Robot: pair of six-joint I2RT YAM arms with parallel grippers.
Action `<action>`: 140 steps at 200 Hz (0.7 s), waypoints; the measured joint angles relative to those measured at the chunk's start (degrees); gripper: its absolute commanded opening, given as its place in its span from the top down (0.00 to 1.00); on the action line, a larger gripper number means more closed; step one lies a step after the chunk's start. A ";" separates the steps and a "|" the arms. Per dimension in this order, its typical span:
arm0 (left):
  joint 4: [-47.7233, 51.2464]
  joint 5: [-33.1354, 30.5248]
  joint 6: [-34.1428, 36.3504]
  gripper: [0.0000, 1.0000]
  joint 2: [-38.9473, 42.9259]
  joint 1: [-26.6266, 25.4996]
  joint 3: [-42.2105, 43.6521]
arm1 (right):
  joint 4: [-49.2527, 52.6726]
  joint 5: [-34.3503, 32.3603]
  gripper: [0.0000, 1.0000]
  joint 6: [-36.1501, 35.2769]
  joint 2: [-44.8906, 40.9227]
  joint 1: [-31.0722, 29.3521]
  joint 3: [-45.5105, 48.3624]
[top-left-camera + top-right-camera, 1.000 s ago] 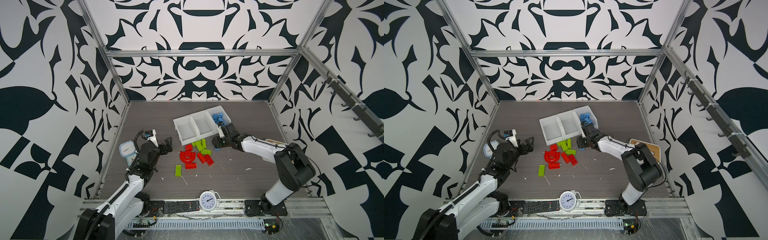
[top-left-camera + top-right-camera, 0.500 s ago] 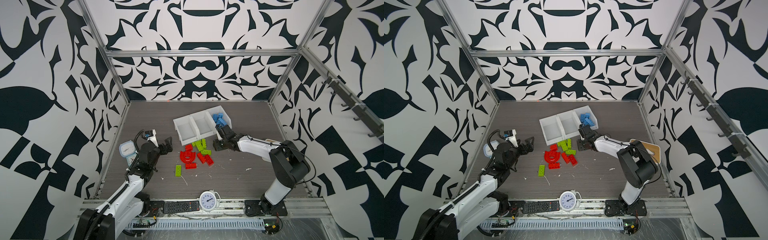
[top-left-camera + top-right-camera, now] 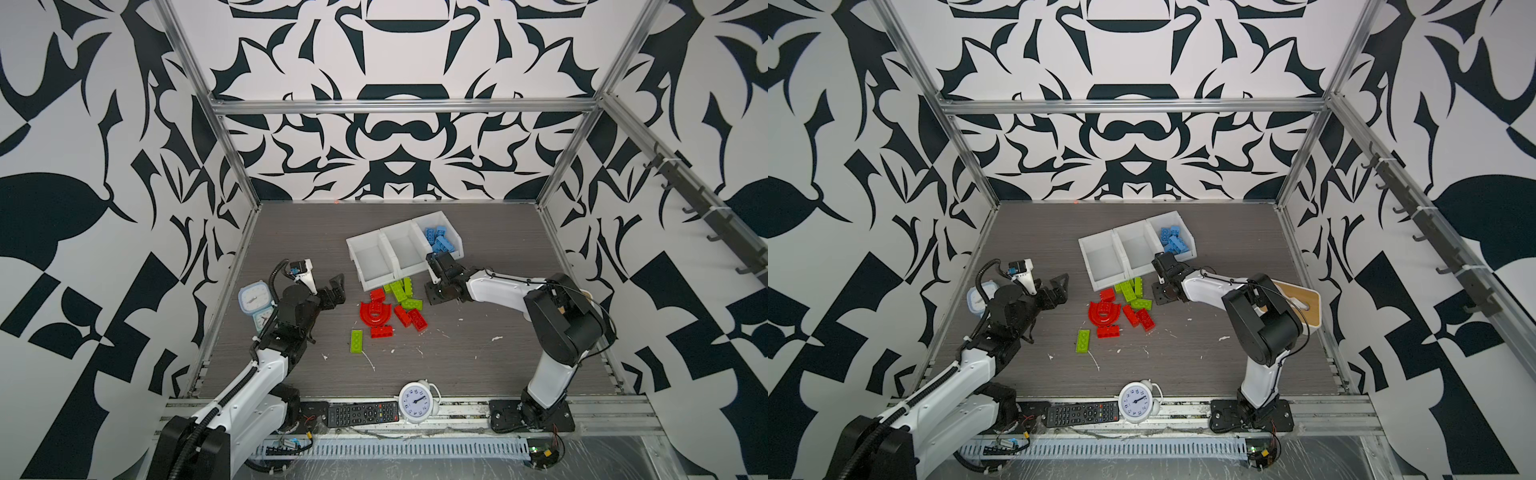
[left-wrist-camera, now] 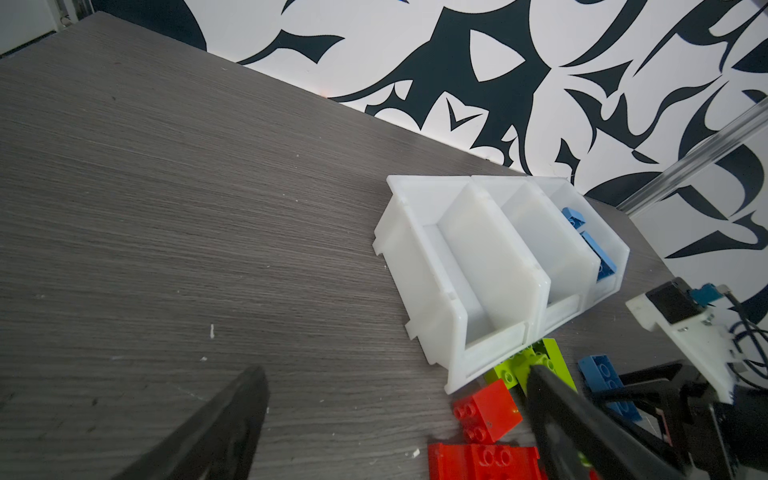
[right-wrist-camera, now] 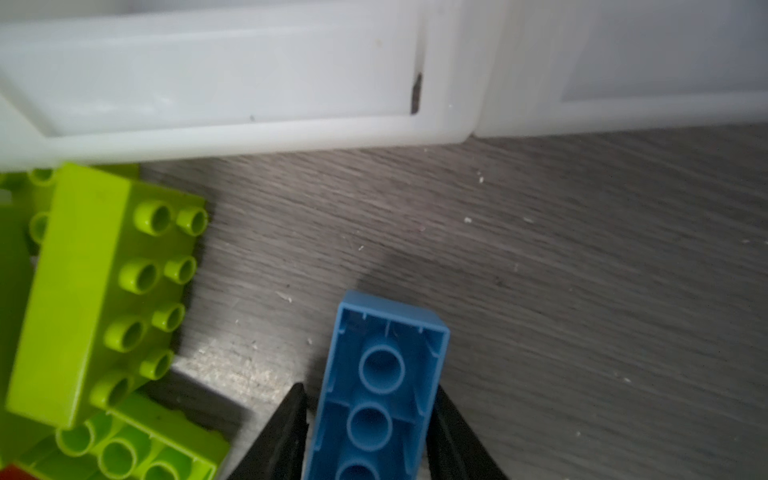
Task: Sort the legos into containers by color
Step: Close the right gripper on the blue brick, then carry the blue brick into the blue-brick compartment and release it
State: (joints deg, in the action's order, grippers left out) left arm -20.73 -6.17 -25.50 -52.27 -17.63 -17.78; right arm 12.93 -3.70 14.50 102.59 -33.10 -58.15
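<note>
Right arm pose: the arm rises from its base at the front right of the table [image 3: 478, 332], bends at a raised elbow and runs low toward the middle. The right gripper [image 3: 434, 293] points down just in front of the containers [image 3: 386, 249], near the join between the middle and right bins.

Right gripper state: the right wrist view shows the jaws narrowed onto the two long sides of a blue brick [image 5: 386, 332], its hollow underside facing the camera. Whether the brick is clear of the table cannot be told.

Left arm pose: the arm stretches forward from the front left. The left gripper [image 3: 338, 289] hovers left of the pile with its jaws spread wide and nothing between them.

Task items:
- Blue legos [image 3: 440, 241] lie in the right bin.
- Green bricks [image 3: 401, 291] lie against the lowered front of the bins; one stands just beside the blue brick.
- The red arch [image 3: 375, 313] and red bricks [image 3: 411, 318] lie nearer the front.
- One green brick [image 3: 356, 341] lies apart from the pile.

Clearances:
- Bin fronts are close ahead of the right gripper; the green bricks crowd it on the pile side.
- Bare table lies on its other side, toward the tissue box [image 3: 1296, 303].
- An alarm clock [image 3: 417, 401] and a remote [image 3: 361, 413] sit at the front edge.
</note>
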 measured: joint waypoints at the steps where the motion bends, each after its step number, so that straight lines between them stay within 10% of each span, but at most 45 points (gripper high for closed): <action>1: 0.00 -0.02 0.00 0.00 0.00 0.00 0.00 | 0.02 -0.02 0.58 0.04 0.00 0.00 0.00; 140: 0.00 0.02 0.00 0.00 -0.02 0.00 0.00 | 4.11 3.93 0.76 -3.80 -8.22 3.19 -4.57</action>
State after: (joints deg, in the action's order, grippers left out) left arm -20.73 -6.15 -25.50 -52.29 -17.63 -17.78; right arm 17.04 0.23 10.70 94.37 -29.91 -62.72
